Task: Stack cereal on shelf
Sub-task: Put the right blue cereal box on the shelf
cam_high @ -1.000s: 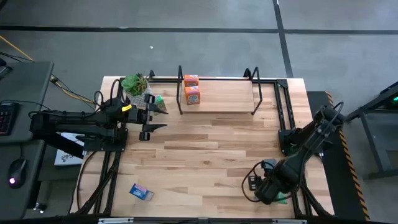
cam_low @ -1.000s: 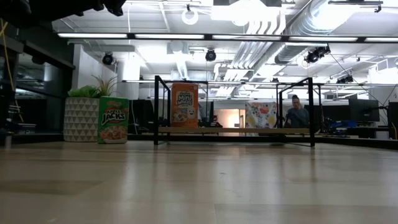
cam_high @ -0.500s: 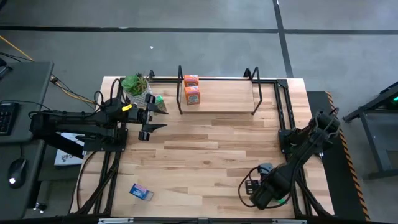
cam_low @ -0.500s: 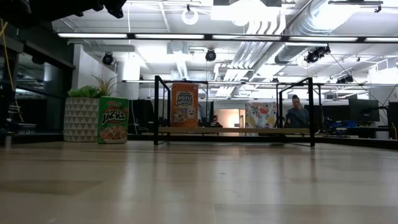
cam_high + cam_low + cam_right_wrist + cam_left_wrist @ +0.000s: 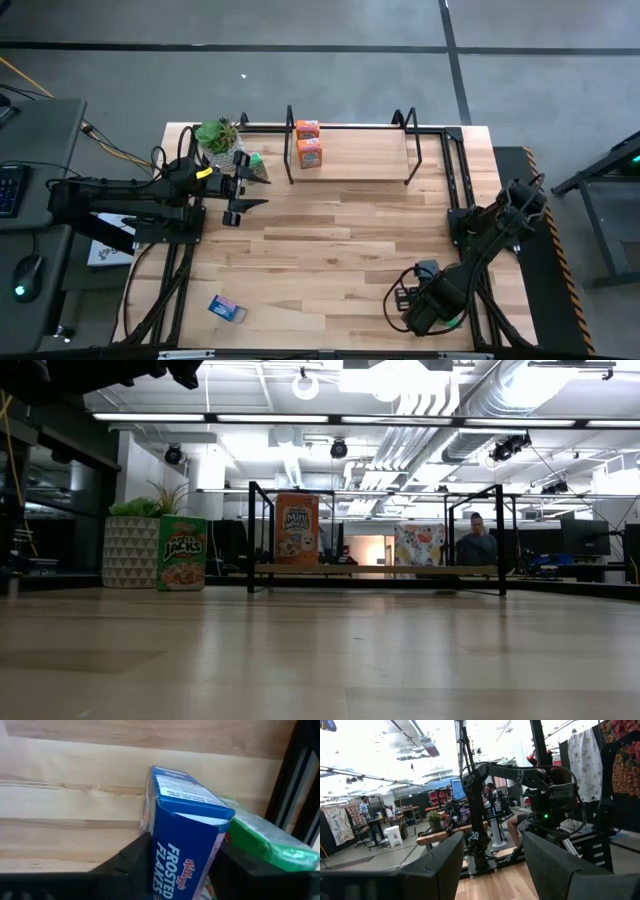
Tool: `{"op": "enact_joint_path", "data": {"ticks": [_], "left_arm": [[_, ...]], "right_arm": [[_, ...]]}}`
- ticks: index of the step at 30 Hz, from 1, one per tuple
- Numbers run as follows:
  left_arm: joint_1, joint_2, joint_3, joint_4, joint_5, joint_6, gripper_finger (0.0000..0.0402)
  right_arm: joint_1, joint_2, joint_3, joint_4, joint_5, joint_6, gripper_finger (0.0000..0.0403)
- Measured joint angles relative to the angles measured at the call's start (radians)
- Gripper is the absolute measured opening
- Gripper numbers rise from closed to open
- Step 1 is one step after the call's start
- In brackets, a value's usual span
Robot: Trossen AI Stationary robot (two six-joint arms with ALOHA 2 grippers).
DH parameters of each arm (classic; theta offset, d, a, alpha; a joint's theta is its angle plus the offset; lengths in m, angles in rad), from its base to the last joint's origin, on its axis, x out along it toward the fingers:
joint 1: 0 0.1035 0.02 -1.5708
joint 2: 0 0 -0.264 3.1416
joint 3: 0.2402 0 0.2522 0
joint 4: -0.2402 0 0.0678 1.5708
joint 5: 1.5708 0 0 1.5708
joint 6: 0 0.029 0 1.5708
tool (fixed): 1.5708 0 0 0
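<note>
On the worktop's [image 5: 330, 230] left, the left claw [image 5: 240, 188] hangs half open with nothing between its fingers, just beside the plant [image 5: 216, 134] and the green box [image 5: 256, 166] standing there; it has not moved over the last second. A blue box [image 5: 227, 309] lies near the front left corner. At the back, the shelf [image 5: 350, 150] carries two orange boxes [image 5: 309, 152], one behind the other.

On the right, the right claw [image 5: 418, 310] has lowered a little near the front edge and drawn its fingers in from wide around a blue Frosted Flakes box [image 5: 182, 840]; in the wrist view both fingers sit against its sides. That looks like the grasp just being made, so lifting toward the shelf likely comes next.

From above, the arm hides that box completely. A green box [image 5: 260, 842] beside it is cut off, and whether the grip is firm I cannot tell.
</note>
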State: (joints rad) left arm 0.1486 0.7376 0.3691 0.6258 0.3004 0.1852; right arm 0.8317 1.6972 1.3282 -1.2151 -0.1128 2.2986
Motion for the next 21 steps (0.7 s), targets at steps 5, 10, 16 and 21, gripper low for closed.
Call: {"op": "enact_joint_path", "data": {"ticks": [5,10,16,21], "left_arm": [[0.0,0.0,0.0,0.016,0.01,-0.001,0.0192],[0.0,0.0,0.0,0.024,0.01,-0.001,0.0192],[0.0,0.0,0.0,0.024,0.011,-0.017,0.0192],[0.0,0.0,0.0,0.024,0.011,-0.057,0.0192]], "right_arm": [[-0.029,-0.033,0.054,0.008,0.092,-0.137,0.0117],[-0.122,-0.059,0.169,0.049,0.398,-0.477,0.0117],[-0.379,-0.059,0.309,0.038,0.427,-1.018,0.0118],[-0.662,-0.058,0.391,0.006,0.325,-1.432,0.0118]]}}
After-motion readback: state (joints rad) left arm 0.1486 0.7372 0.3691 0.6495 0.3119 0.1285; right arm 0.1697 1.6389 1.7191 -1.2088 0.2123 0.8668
